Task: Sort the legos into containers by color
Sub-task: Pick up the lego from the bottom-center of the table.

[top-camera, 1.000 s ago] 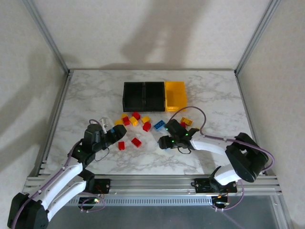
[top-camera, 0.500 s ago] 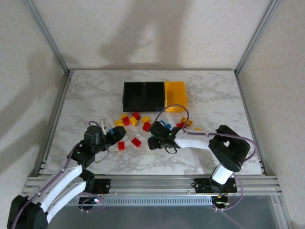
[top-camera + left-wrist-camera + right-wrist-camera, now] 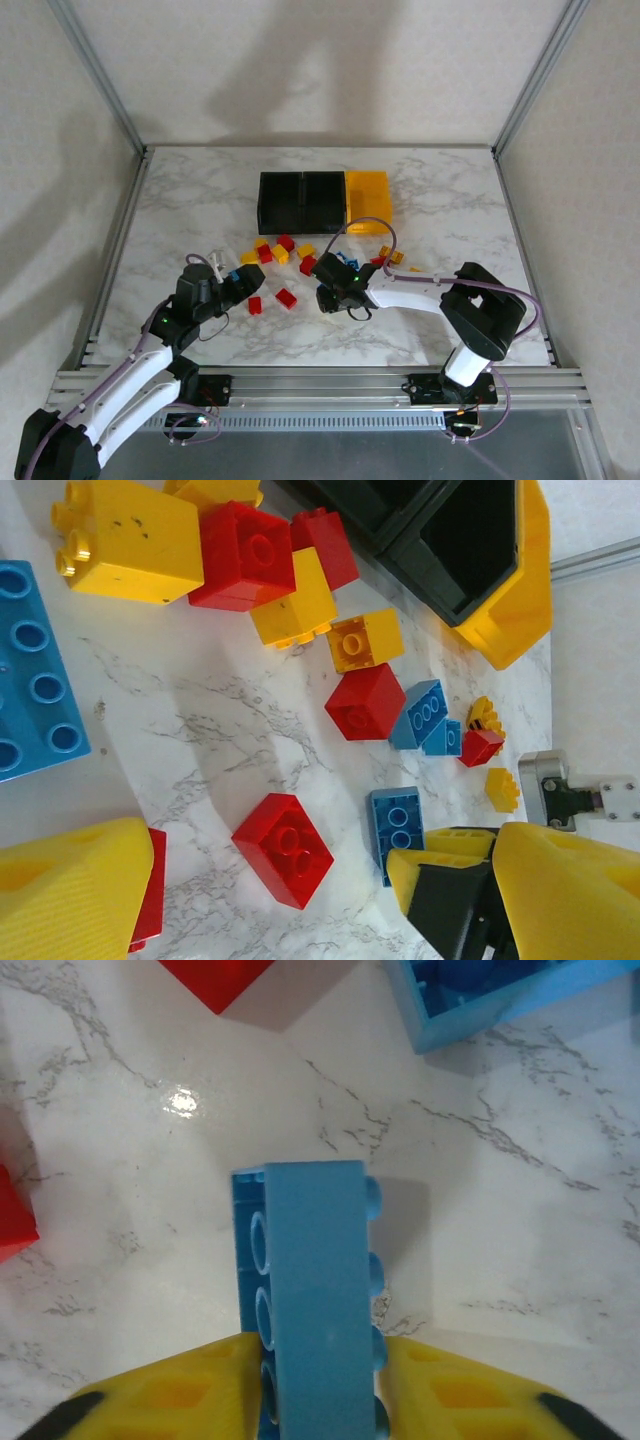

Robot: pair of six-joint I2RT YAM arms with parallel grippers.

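Pincer (image 3: pixel 318 1385) on right arm clamps blue lego (image 3: pixel 315 1250).

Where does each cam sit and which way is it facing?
Top external: above and behind the bases, looking down the table to the containers; both arms show.
Left wrist: low over the legos, facing the containers; left gripper open at the bottom.
Right wrist: straight down at the table; right gripper shut on a blue lego.
Shared: top and left wrist both see the yellow container.
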